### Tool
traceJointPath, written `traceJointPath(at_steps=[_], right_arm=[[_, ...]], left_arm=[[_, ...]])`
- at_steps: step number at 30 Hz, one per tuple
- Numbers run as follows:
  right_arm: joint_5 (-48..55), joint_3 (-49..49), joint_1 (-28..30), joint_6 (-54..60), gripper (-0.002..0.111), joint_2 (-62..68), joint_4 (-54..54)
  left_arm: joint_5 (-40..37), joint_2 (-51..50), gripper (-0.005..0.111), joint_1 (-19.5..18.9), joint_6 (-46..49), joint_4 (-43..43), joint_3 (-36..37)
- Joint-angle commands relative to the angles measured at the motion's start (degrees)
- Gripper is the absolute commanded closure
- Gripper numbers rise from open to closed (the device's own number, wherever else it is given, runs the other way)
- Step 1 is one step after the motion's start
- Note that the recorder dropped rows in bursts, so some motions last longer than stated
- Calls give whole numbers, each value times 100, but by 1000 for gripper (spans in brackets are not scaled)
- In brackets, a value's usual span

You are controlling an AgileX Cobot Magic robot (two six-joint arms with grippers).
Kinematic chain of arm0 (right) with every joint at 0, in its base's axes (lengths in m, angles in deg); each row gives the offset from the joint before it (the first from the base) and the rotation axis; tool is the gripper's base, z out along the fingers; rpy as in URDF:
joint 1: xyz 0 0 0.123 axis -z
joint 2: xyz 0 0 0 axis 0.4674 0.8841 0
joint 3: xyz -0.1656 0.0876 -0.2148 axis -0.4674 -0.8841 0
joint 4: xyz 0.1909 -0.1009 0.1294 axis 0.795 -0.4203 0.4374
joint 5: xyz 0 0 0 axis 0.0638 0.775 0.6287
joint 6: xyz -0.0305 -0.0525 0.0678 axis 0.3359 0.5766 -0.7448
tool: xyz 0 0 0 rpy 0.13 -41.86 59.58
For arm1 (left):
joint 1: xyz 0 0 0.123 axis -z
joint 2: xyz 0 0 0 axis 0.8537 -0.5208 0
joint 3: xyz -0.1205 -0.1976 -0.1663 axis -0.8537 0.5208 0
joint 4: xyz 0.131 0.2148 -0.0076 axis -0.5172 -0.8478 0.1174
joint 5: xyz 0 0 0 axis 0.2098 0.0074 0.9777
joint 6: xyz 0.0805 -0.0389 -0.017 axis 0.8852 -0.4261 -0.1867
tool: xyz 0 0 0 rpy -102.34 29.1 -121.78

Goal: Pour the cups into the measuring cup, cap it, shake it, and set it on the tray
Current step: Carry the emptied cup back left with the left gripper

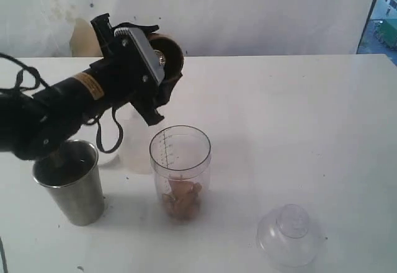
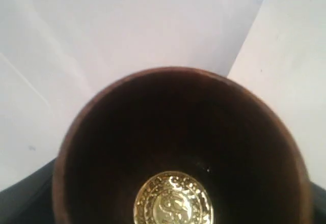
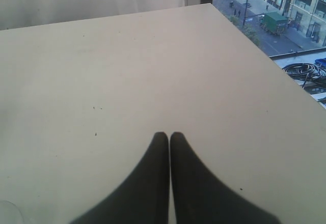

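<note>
While the brown cup hangs tipped: the left claw point(image 1: 160, 68) is spread wide around the brown cup point(image 1: 172, 51), which lies on its side in the air, above and behind the measuring cup point(image 1: 180, 167).
Brown cup inside: the left wrist view shows dark walls and a gold emblem at the bottom, with nothing loose, so this pour looks finished.
Measuring cup: upright on the surface point(image 1: 298, 111), uncapped, with pale brown pieces point(image 1: 182, 200) at its bottom.
Risk at the rim: the claw's lower finger hangs close over the clear rim. A careless descent could tip this light cup and scatter the pieces.
Risk to the grip: the round cup, held sideways, may slide out if the arm swings fast.
Steel tumbler point(image 1: 71, 189): upright under the left forearm and its loose cable, either of which could knock it over. I cannot tell what it holds.
Frosted tub point(image 1: 133, 149): just behind the measuring cup, in the way of setting the brown cup down.
Cap point(image 1: 290, 234): knob up, well apart on the right.
Right claw point(image 3: 169, 142): pressed together, holding nothing, over bare surface.
Tray: probably the pale edge behind the steel tumbler, mostly hidden by the left arm.
</note>
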Motion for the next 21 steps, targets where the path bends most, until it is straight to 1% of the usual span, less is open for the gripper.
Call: traceJointPath(at_steps=[1, 2, 5, 7, 8, 10, 12, 15, 17, 18, 19, 20, 21], right_arm=[[-40, -9, 24, -24, 107, -29, -16], [-40, -9, 24, -24, 107, -29, -16], [-40, -9, 24, -24, 107, -29, -16], [-40, -9, 24, -24, 107, -29, -16], [-40, -9, 24, -24, 107, -29, -16], [-40, -9, 24, -24, 107, -29, -16], [-40, -9, 24, -24, 107, -29, -16], [-40, -9, 24, -24, 107, -29, -16], [-40, -9, 24, -24, 107, -29, -16], [-40, -9, 24, -24, 107, -29, -16], [-40, -9, 24, -24, 107, -29, -16], [-40, -9, 24, -24, 107, -29, -16], [-40, -9, 24, -24, 107, -29, -16]], left_arm=[[-1055, 33, 107, -352, -1357, 499, -736], [-1345, 33, 107, -538, -1957, 499, -930], [-1591, 33, 107, -904, -2749, 461, -1068], [-1754, 33, 107, -1235, -3243, 461, -1068], [-1905, 33, 107, -1469, -3530, 461, -1068], [-2086, 33, 107, -1778, -3826, 461, -1068], [-2450, 33, 107, -2354, -3995, 461, -1068], [-2741, 21, 107, -2975, -4247, 461, -1017], [-2543, 21, 107, -3288, -4415, 461, -803], [-2299, 21, 107, -3464, -4468, 461, -629], [-1709, 21, 107, -3776, -4695, 461, -274], [-1215, 11, 107, -4007, -4999, 433, 69], [-992, -1, 107, -4100, -5151, 400, 195]])
